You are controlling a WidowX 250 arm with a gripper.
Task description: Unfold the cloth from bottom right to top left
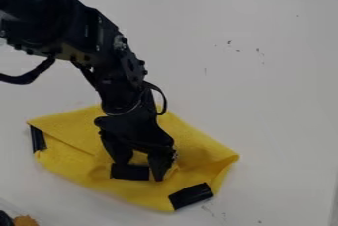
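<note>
Lying beneath the jaws, the yellow cloth (201,147) shows between them; they're spread.

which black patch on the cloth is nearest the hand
The middle black patch, by the hand; the left patch and lower right patch lie farther off, at edges of the cloth.

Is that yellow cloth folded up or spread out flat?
Partly folded: the cloth has a slanting fold line on its left, and its right side is turned over.
</note>
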